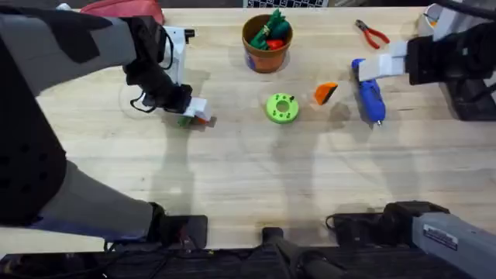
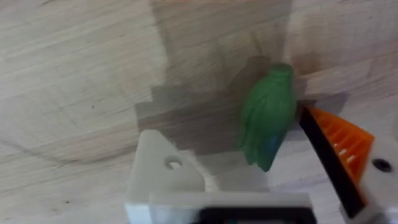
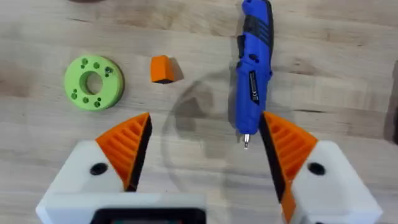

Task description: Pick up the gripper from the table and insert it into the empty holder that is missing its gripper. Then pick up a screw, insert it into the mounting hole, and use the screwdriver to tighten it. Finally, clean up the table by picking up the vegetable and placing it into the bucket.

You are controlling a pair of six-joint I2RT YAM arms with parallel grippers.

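left gripper (image 1: 194, 115) low at table's left part, spread around green toy vegetable (image 2: 268, 115), bare white holder (image 2: 163, 171) one side | right gripper (image 3: 202, 146) wide open above screwdriver (image 3: 254, 62) | loose orange gripper (image 1: 325, 92) between green disc (image 1: 281, 108) and screwdriver | bucket (image 1: 266, 46) by far edge

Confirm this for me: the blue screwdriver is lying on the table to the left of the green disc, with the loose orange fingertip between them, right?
Not quite. The blue screwdriver lies to the right of the green disc, not the left, as the overhead view shows. The loose orange fingertip does sit between them on the table.
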